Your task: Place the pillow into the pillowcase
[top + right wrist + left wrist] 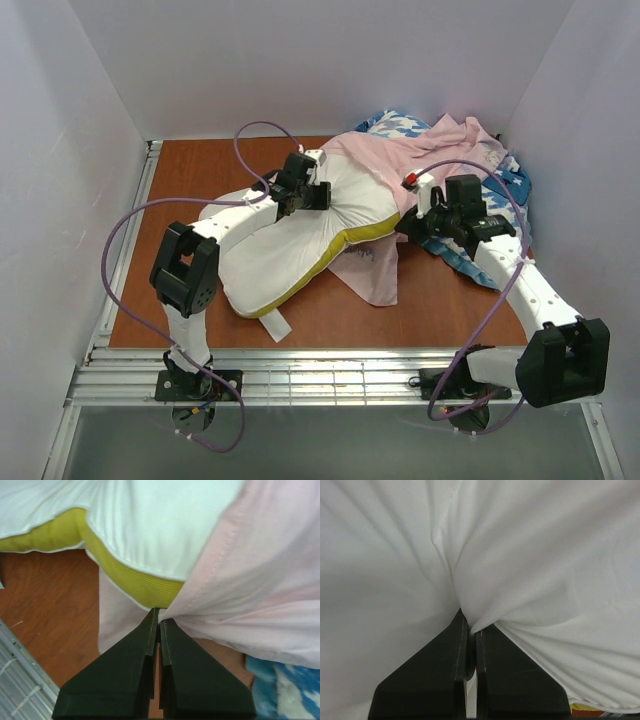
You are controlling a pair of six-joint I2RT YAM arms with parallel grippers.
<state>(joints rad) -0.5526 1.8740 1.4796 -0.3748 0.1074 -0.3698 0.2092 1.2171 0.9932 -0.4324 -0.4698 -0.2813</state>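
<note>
The white pillow with a yellow side edge lies across the middle of the table, its far right end under the pale pink pillowcase. My left gripper is shut on a fold of the pillow's white cover in the middle of its upper face. My right gripper is shut on the pink pillowcase's edge, right beside the pillow's yellow edge. A small white tag hangs at the pillow's near corner.
A blue-and-white patterned cloth lies under the pillowcase at the back right, a corner showing in the right wrist view. White walls close in the brown table. A metal rail runs along the near edge.
</note>
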